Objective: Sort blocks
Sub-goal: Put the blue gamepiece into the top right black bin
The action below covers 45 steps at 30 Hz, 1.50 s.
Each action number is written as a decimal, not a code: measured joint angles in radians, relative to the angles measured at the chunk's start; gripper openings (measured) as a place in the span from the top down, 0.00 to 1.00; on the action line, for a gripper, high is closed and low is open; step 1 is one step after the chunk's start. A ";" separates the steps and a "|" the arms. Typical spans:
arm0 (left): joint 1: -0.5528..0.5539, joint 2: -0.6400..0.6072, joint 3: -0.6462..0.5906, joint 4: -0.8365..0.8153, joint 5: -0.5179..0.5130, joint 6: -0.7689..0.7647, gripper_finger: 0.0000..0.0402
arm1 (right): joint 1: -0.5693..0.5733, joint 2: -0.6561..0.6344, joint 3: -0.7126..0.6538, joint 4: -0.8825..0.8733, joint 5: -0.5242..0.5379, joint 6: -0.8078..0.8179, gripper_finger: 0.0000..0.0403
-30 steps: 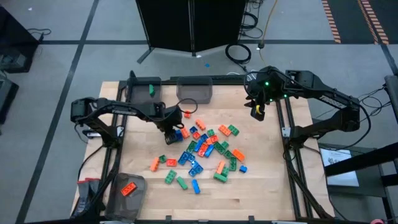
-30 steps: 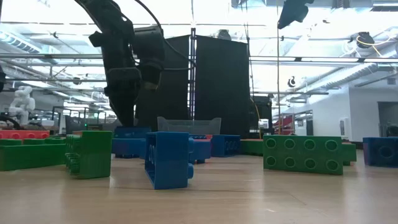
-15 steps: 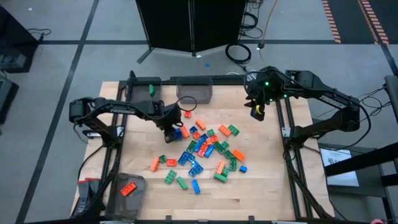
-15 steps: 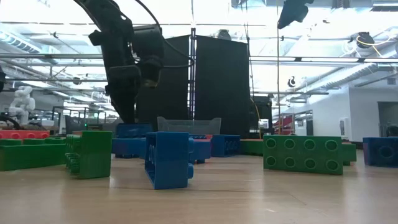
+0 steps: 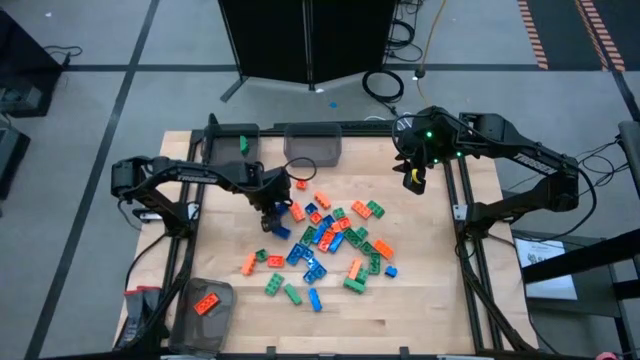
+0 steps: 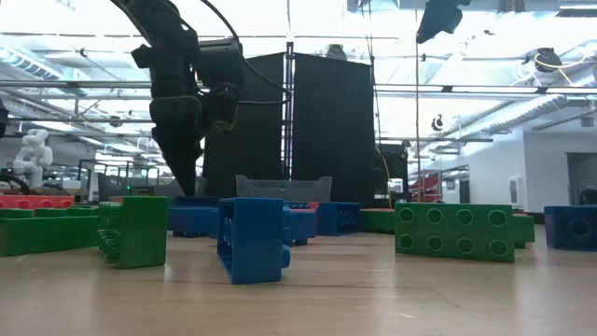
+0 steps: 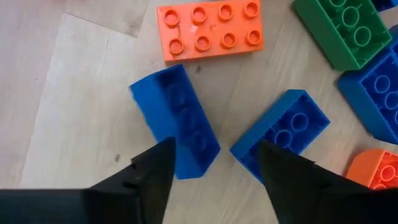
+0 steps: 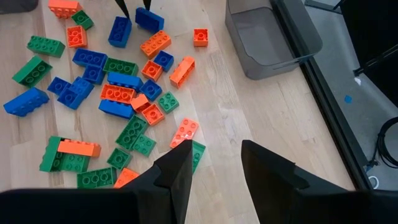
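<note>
Orange, green and blue blocks [image 5: 330, 240] lie scattered over the middle of the wooden table. My left gripper [image 7: 214, 152] points down at the pile's far left edge and is open. Its fingers stand on either side of the near end of a blue block [image 7: 177, 121], which lies on its side on the table. A second blue block [image 7: 283, 130] and an orange block [image 7: 210, 30] lie close by. My right gripper [image 8: 214, 162] hangs open, high above the table's far right [image 5: 415, 180], with nothing in it.
A grey bin [image 5: 313, 148] stands at the far middle. Another bin [image 5: 232, 140] at the far left holds a green block [image 5: 243, 145]. A third bin [image 5: 205, 303] at the near left corner holds an orange block [image 5: 207, 304]. Bare wood lies along the near edge.
My left gripper has opened and let go of the blue block that it held between its fingers. The block now lies on the table below the fingers. The arm has stayed where it was.
</note>
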 joint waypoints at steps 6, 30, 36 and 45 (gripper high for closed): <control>0.001 0.000 0.000 0.008 -0.066 -0.002 0.37 | 0.000 0.000 0.000 0.000 0.000 0.000 0.67; 0.057 0.022 -0.031 0.017 -0.183 -0.145 0.36 | 0.000 0.000 0.000 0.000 0.000 0.007 0.67; 0.057 0.079 -0.044 0.042 -0.166 -0.159 0.36 | 0.000 0.000 0.000 0.000 0.000 0.007 0.67; 0.057 0.118 -0.038 0.046 -0.161 -0.167 0.42 | 0.000 0.000 0.000 0.001 0.000 0.008 0.67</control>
